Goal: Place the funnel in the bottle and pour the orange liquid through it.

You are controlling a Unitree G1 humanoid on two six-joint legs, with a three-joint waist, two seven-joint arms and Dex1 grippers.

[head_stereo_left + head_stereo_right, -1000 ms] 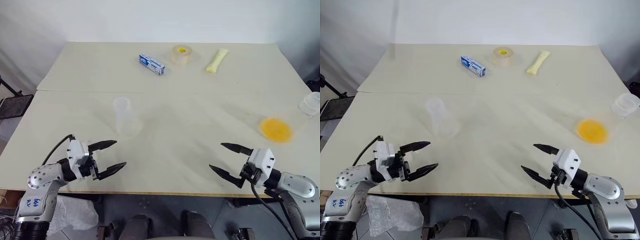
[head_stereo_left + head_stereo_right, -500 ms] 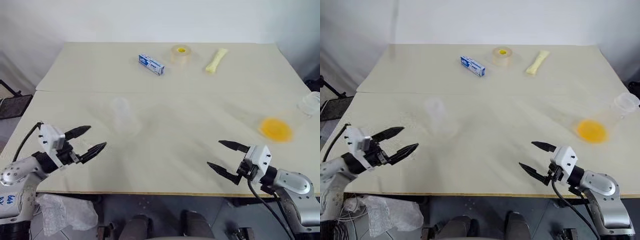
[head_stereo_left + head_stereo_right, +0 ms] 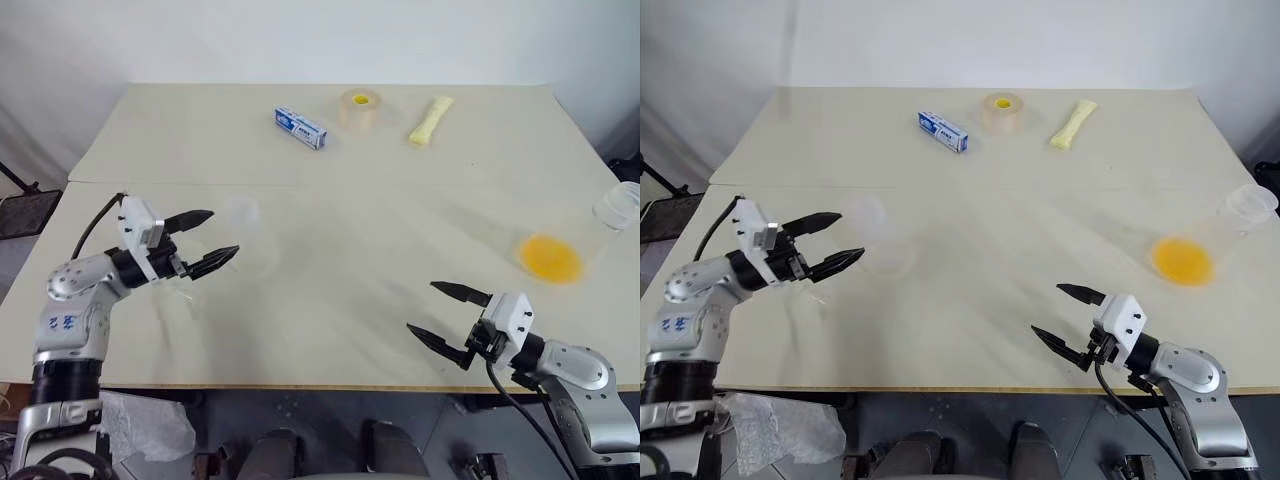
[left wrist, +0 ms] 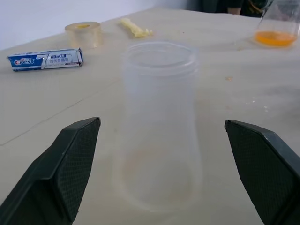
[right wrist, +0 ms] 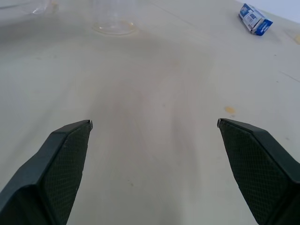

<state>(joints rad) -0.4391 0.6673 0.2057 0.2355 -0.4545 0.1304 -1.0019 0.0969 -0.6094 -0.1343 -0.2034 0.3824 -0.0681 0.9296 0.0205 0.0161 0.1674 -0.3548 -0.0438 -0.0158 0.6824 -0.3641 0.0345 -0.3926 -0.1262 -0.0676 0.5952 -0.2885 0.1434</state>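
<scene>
Clear bottle (image 4: 158, 126) now faces the raised left gripper (image 3: 206, 240) — spread; right gripper (image 3: 448, 315) spread, unmoved.

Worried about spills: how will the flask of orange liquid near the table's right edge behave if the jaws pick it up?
The flask looks like smooth clear walls, so it may be slippery in the jaws. Its wide base probably keeps it steady if nudged. The orange liquid is only a shallow pool, so it is likely light, but may slosh when tilted.
</scene>
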